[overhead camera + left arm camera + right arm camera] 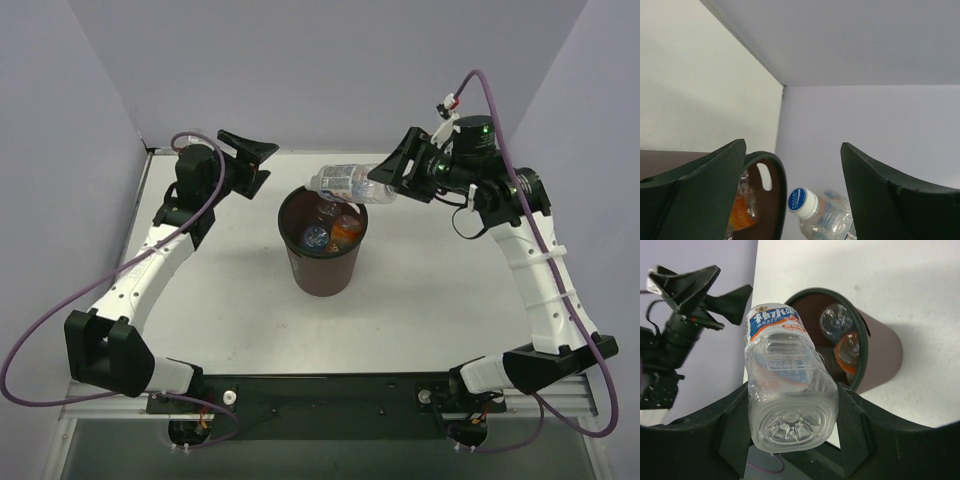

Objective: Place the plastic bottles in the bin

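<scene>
The dark brown bin [325, 270] stands mid-table. Inside it lie an orange bottle [346, 230], a blue-labelled bottle [315, 237] and another clear bottle [329, 209]. My right gripper [388, 186] is shut on a clear plastic bottle [348, 181], held sideways just above the bin's far rim, cap pointing left. In the right wrist view this bottle [785, 385] fills the space between my fingers, base toward the camera, with the bin [879, 350] beyond. My left gripper [262, 168] is open and empty, left of the bin; its view shows the bottle's cap [802, 202] and the bin rim [774, 172].
Lilac walls [320, 70] close the table at the back and sides. The table surface [230, 300] is white. Purple cables [60, 310] loop beside both arms.
</scene>
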`<state>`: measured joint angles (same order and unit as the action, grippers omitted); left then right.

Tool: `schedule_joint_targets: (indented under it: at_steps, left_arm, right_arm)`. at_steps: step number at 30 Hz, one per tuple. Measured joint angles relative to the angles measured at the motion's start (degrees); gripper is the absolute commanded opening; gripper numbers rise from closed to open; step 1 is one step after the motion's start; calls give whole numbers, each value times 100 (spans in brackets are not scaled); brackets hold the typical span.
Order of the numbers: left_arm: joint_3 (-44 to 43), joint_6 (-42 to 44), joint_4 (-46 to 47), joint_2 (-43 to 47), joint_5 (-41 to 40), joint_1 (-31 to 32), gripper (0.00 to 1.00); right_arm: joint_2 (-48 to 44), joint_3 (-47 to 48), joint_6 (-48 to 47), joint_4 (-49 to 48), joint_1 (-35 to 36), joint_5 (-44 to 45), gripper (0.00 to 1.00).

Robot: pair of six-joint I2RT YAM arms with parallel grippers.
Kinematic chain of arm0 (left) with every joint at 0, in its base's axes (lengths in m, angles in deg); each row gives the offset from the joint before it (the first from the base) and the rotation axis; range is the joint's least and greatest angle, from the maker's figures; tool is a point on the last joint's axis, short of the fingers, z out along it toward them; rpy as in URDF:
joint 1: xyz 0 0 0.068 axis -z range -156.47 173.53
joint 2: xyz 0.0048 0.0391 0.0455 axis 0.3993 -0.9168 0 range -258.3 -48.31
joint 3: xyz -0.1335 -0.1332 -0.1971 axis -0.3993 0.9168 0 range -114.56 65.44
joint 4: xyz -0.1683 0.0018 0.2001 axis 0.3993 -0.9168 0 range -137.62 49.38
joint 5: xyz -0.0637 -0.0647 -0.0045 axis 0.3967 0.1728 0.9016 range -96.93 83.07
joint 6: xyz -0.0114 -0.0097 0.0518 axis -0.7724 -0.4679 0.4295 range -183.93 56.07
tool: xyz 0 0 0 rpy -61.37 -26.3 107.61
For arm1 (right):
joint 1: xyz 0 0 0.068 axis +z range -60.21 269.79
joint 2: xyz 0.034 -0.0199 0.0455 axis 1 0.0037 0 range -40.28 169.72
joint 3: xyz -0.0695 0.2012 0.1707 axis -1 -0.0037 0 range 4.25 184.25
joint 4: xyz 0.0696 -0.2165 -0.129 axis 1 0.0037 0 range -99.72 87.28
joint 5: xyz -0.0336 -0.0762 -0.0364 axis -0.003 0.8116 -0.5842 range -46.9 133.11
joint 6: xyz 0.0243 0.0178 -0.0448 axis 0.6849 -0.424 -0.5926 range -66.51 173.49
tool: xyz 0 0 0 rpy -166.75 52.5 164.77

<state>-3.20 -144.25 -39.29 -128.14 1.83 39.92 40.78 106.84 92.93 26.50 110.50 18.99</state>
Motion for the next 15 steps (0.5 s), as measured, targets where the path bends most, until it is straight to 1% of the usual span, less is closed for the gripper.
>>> schedule_joint_targets:
  at_steps: [1, 5, 7, 8, 10, 11, 15]
  left_arm:
    - [-162, 310, -304, 20, -2, 0, 83]
    - [-741, 1504, -1381, 22, -4, 96, 81]
    - [-911, 2002, -1777, 22, -61, 203, 80]
    - [-966, 2262, -1969, 22, -103, 275, 78]
    - [-999, 2734, -2277, 22, -157, 417, 77]
    - [-999, 2951, -2424, 20, -184, 481, 75]
    - [-999, 3641, -2820, -4, -302, 704, 71]
  right_arm:
    - [-74, -22, -37, 149, 0, -2, 13]
    - [-356, -107, -83, 601, 0, -55, 13]
    - [-455, -142, -90, 719, 0, -92, 13]
    - [-494, -157, -87, 785, 0, -118, 13]
    - [-518, -173, -83, 874, 0, -164, 12]
    - [-505, -177, -74, 903, 4, -173, 12]
    - [-260, -105, -68, 979, 162, -85, 12]
